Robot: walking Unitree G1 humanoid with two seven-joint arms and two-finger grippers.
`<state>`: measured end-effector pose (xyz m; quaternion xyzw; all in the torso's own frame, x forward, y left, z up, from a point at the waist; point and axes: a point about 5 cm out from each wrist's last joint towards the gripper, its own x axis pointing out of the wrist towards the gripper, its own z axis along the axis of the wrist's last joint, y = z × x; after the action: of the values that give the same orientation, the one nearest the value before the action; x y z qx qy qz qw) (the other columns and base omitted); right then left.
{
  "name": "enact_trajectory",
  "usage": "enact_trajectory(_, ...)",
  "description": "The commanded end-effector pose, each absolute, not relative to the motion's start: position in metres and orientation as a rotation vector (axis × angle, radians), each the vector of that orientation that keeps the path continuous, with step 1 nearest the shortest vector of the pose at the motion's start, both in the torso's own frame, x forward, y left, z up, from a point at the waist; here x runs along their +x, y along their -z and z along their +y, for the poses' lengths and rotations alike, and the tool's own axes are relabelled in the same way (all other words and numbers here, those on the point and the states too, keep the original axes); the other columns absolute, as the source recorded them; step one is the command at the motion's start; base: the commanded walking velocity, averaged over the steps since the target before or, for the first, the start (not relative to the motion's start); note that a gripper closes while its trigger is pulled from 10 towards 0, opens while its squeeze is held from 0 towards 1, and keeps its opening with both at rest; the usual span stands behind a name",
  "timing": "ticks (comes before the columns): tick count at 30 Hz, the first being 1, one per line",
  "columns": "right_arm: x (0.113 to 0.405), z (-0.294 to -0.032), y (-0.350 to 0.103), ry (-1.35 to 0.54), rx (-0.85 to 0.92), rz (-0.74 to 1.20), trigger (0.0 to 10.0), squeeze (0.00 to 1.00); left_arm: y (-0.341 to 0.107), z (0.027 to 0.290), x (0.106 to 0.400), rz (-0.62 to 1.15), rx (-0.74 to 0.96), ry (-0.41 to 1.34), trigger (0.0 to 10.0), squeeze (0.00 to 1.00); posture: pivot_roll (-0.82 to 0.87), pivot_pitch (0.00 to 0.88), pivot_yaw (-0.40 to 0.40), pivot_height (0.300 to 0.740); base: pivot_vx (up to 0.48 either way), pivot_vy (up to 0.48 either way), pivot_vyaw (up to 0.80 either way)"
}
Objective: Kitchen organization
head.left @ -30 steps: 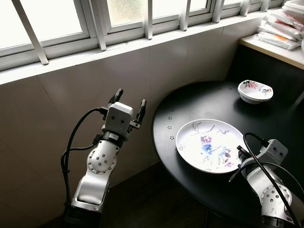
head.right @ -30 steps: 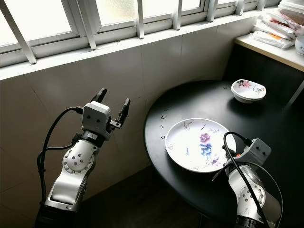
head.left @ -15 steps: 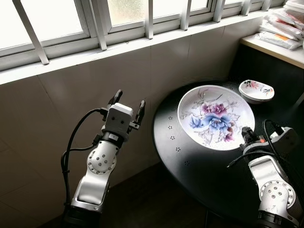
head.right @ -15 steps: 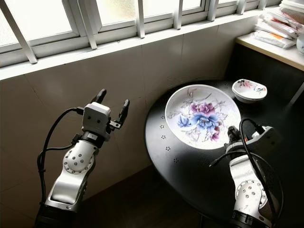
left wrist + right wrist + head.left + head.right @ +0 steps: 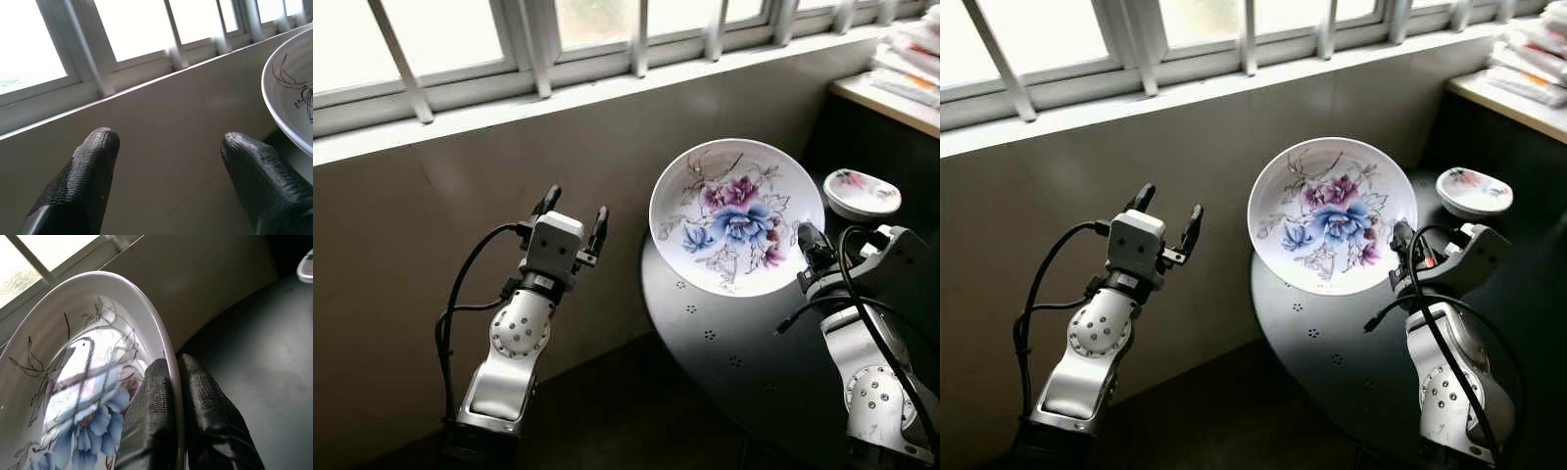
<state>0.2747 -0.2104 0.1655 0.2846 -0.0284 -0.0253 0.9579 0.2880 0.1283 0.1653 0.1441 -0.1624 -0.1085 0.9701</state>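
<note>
A large white plate (image 5: 736, 217) painted with blue and purple flowers is held up on edge above the round black table (image 5: 744, 372), its face towards me. My right gripper (image 5: 806, 242) is shut on the plate's lower right rim; in the right wrist view the fingers (image 5: 151, 421) pinch the rim of the plate (image 5: 73, 382). My left gripper (image 5: 573, 208) stands open and empty, raised before the tiled wall, left of the plate. In the left wrist view the plate's edge (image 5: 288, 98) shows beside its fingertips (image 5: 98, 161).
A small flowered bowl (image 5: 862, 193) sits on the table's far side. A barred window (image 5: 607, 39) with a sill runs above the tiled wall. A counter (image 5: 891, 98) with packets stands at the far right. Dark floor lies below the left arm.
The right gripper has lifted the plate higher and leftwards, off the table and more upright. The camera has shifted a little. The left arm has kept its pose.
</note>
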Motion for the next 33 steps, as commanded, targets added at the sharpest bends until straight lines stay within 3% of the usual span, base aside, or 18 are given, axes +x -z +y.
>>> enact_trajectory(1,0.275,-0.208,-0.177,0.021,0.560,-0.117,0.0,0.00,-0.164,0.132,0.289,-0.314,0.308,0.202,10.0,0.00,-0.02,0.000,-0.013,0.740,0.000,0.000,0.80)
enact_trajectory(10,0.275,-0.215,-0.186,0.047,0.599,-0.192,0.0,0.00,-0.159,0.146,0.294,-0.269,0.357,0.125,10.0,0.00,-0.02,0.000,-0.013,0.740,0.000,0.000,0.80)
enact_trajectory(19,0.271,-0.194,-0.182,-0.098,0.569,-0.154,0.0,0.00,-0.157,0.149,0.294,-0.251,0.357,0.099,10.0,0.00,-0.01,0.000,-0.015,0.740,0.000,0.000,0.80)
enact_trajectory(33,0.270,-0.188,-0.180,-0.137,0.526,-0.148,0.0,0.00,-0.153,0.155,0.294,-0.217,0.367,0.069,10.0,0.00,-0.01,0.000,-0.014,0.740,0.000,0.000,0.80)
